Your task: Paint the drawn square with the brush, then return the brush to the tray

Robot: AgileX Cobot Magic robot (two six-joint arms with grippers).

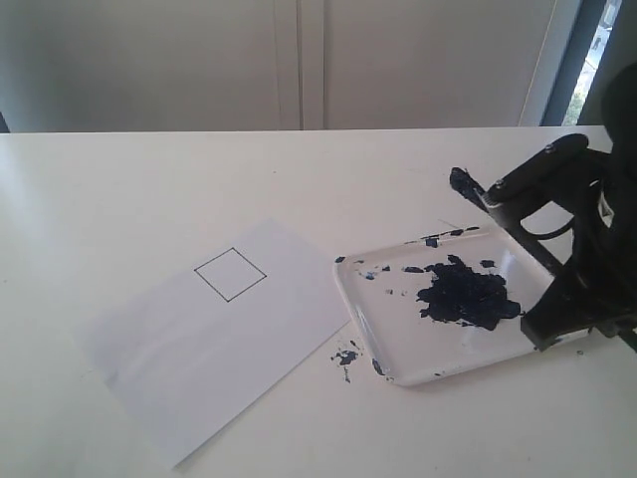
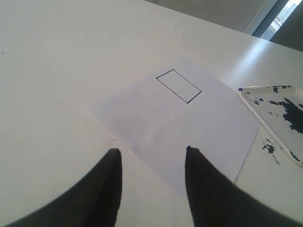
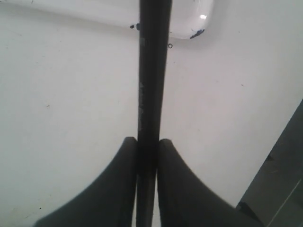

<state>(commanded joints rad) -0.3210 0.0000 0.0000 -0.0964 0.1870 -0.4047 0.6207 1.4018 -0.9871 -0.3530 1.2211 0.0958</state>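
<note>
- The right gripper (image 3: 147,142) pinches the brush (image 3: 154,71) by its black handle — both jaws are pressed against the stick.
- In the exterior view the dark tip (image 1: 463,181) of the brush shows at 12 o'clock from the paint puddle (image 1: 468,297), past the far rim of the tray (image 1: 368,329).
- The drawn square (image 1: 230,274) lies unpainted on the paper (image 1: 199,349), at 9 o'clock from the tray.
- The left gripper (image 2: 152,150) is spread and empty — its tips show against the paper's edge.

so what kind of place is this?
Likely an office or lab room: plain white table, pale cabinet doors or wall panels behind, window strip at the exterior view's right edge. The paint tray and paper look staged.
</note>
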